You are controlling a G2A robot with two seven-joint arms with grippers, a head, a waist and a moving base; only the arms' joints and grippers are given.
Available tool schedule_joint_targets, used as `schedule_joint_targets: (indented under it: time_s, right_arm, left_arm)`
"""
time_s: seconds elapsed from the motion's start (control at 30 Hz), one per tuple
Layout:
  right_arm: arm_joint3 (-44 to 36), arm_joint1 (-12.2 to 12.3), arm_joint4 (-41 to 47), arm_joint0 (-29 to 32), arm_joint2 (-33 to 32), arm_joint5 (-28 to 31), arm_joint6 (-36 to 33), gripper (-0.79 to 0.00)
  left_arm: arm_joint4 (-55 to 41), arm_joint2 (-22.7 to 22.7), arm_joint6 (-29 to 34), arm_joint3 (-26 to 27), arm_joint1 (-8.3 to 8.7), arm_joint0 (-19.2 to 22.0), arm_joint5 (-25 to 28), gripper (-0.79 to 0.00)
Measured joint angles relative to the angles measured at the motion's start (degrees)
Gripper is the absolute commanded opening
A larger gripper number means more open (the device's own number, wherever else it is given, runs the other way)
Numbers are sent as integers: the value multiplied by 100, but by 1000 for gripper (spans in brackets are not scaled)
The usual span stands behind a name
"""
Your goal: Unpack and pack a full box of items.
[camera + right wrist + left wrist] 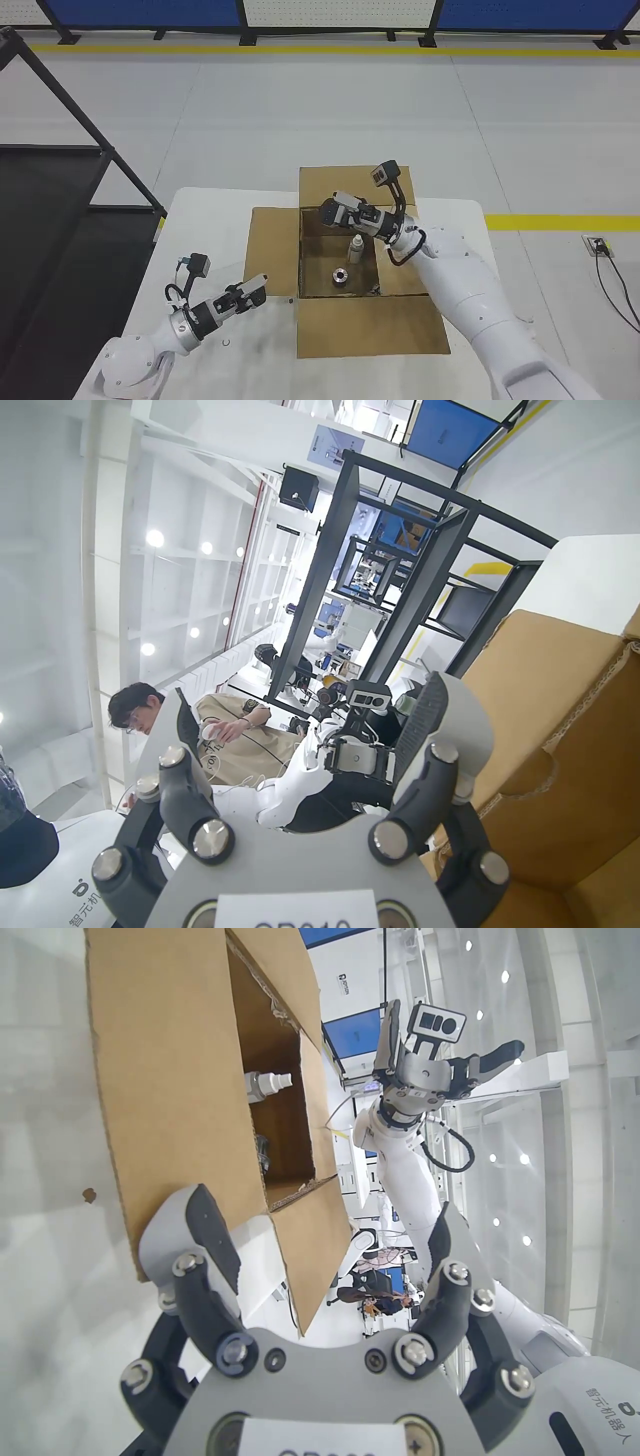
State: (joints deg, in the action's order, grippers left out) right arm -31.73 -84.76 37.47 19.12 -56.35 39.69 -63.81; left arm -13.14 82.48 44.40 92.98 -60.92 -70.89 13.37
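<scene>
Two things in one box [370,325]: bottle [354,247], round tin [340,277]; left pincer [257,289], right pincer [326,213] both apart.

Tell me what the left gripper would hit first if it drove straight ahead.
Probably the cardboard box: the left gripper, jaws open, faces its near flap and corner. How far off it is stays unclear.

The right gripper [307,695] sat in the foreground, its two dark-padded jaws spread wide apart with nothing between them. Just beside one jaw stood a brown cardboard box [550,710] with torn, corrugated flap edges, and a white counter [595,570] showed beyond it. Between the jaws, farther off, the white left arm [280,800] carried a small camera on its wrist. A black metal frame [415,585] rose behind.
</scene>
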Motion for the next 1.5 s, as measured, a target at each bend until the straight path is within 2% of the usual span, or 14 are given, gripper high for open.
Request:
schedule_joint_targets:
  time_s: [0.47,0.6,0.83,1.5]
  right_arm:
    - [-31,2,-18,25,1,-11,28,0]
    - [-517,73,-153,348,-114,-32,358,0]
    - [-1533,294,-299,861,-582,-66,521,0]
    - [-1519,293,-297,856,-580,-69,520,0]
  left_arm:
    - [0,-1,-2,2,0,-1,-1,0]
    - [88,-49,-23,81,0,-24,-50,0]
    - [68,-33,72,11,15,-59,-66,0]
    - [68,-34,70,10,15,-58,-73,0]
